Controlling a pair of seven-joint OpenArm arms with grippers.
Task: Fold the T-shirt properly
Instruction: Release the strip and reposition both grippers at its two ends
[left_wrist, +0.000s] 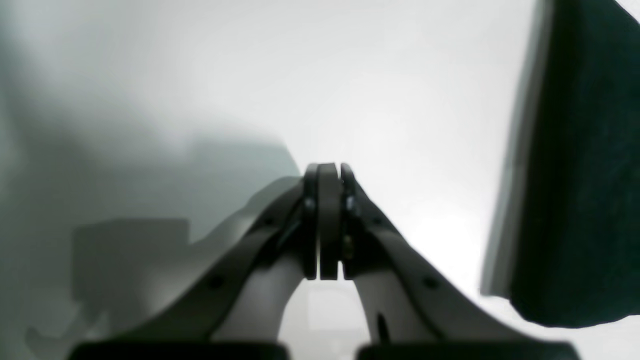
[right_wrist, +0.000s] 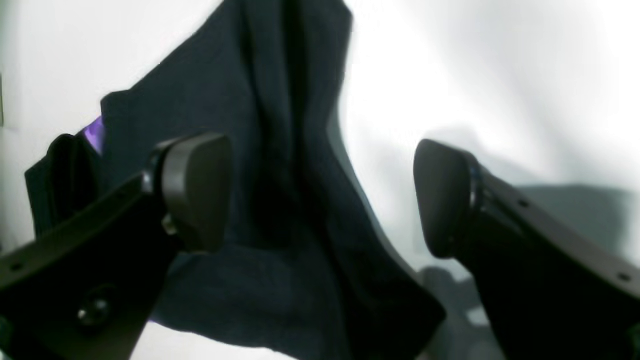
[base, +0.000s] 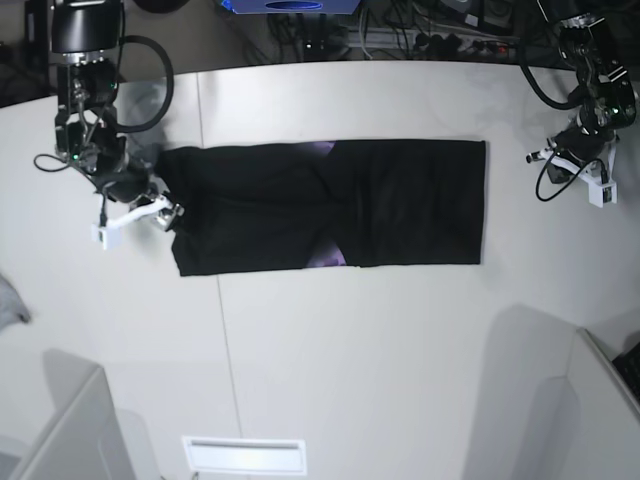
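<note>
T-shirt: large black cloth T-shirt (base: 325, 205), sleeves folded in, long strip lying left-right on white surface (base: 350, 340).
Right end effector (right_wrist: 320, 195): pads apart, at shirt's end; nearer arm.
Left end effector (left_wrist: 327, 220): pads together, empty, off opposite end.
Next: you fold end-to-end along the long axis, I reckon.

Two dark arms with black cables looped beside them are seen in the base view, each ending in a white bracket at the wrist. The left gripper (left_wrist: 328, 220) is built of grey curved fingers studded with small screws, tipped by thin black pads (left_wrist: 327, 200). The right gripper (right_wrist: 322, 195) is formed of black flat links with screw holes and rounded, glossy black pads (right_wrist: 197, 187).
</note>
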